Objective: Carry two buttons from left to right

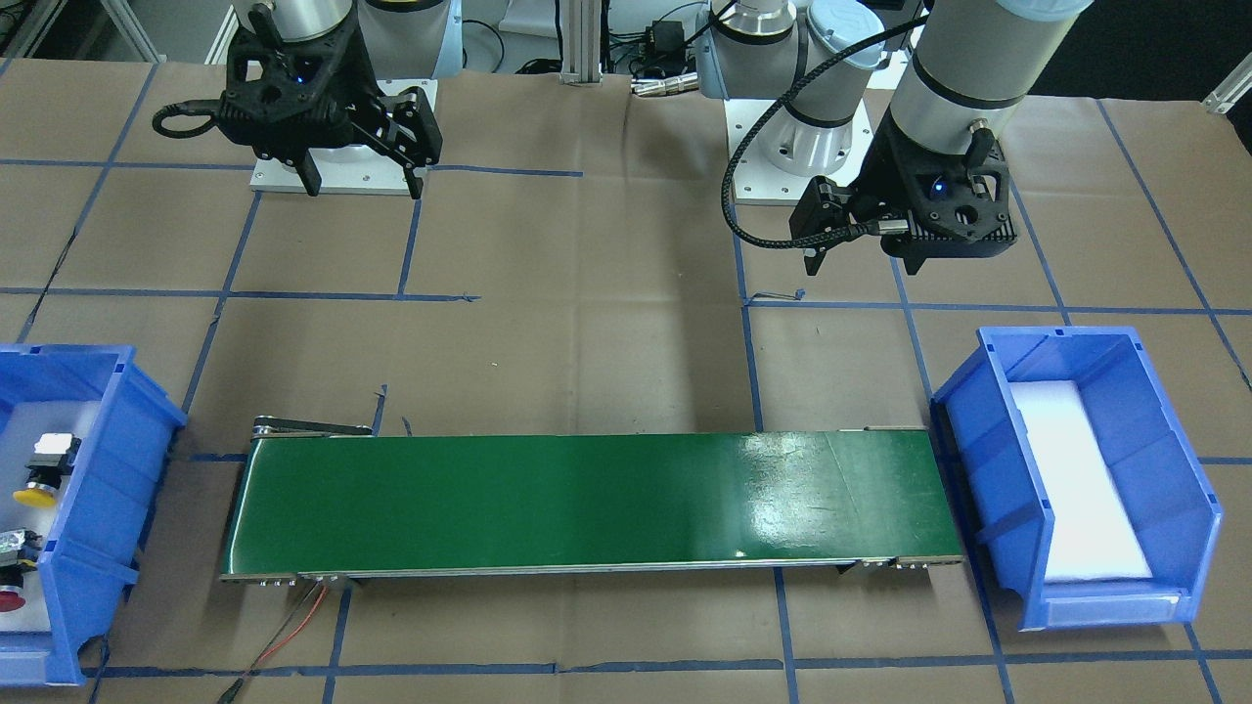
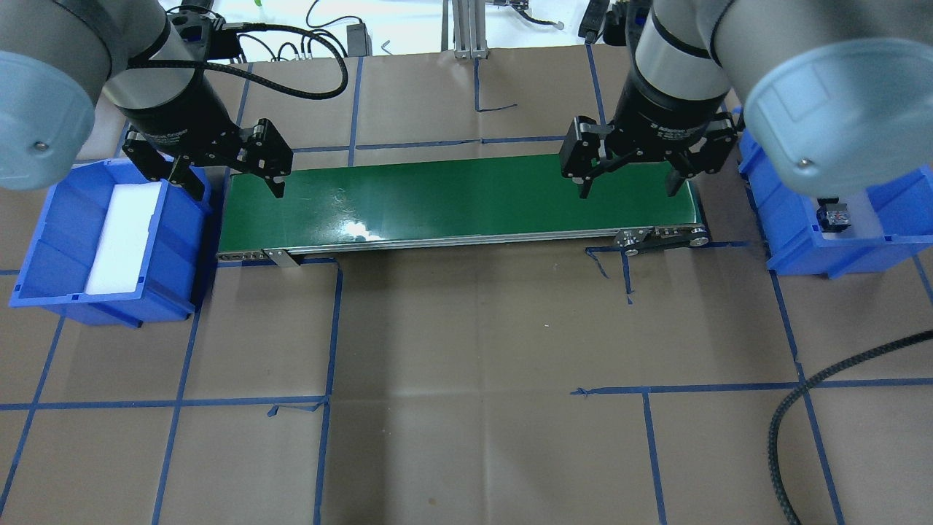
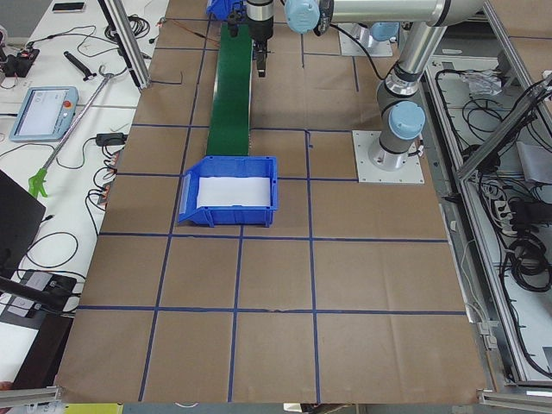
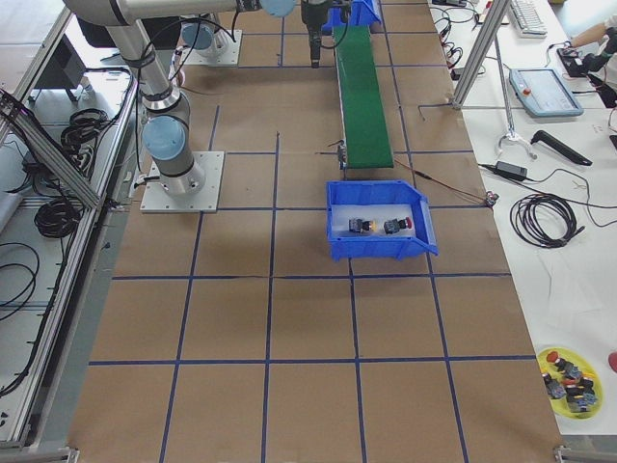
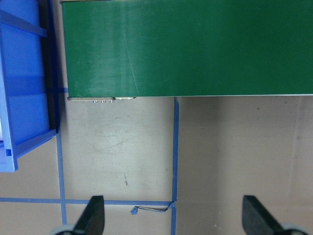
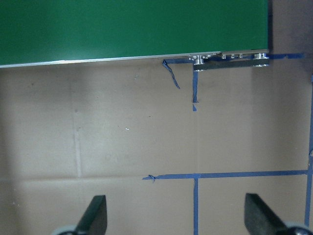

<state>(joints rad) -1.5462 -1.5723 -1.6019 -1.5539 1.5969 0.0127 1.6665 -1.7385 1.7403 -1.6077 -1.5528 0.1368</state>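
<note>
Exterior front-facing view, nearest first: the red-capped push-button with a black-grey blocky body [image 1: 10, 594] lies in the blue plastic bin [image 1: 108, 469] at the robot's right end of the belt. The yellow-capped push-button [image 1: 39, 479] lies just behind it, and both are on white foam. The long green conveyor belt [image 1: 587, 504] runs across to a second blue plastic bin [image 1: 1174, 469], also foam-lined. Farther back, the left gripper [image 1: 866, 262] and right gripper [image 1: 364, 186] hang above the brown paper-covered table [image 1: 587, 342], fingers spread wide, gripping nothing.

Bright, even overhead light, glare patches on the green belt [image 1: 782, 479], soft shadows, wrist views slightly blurred.
</note>
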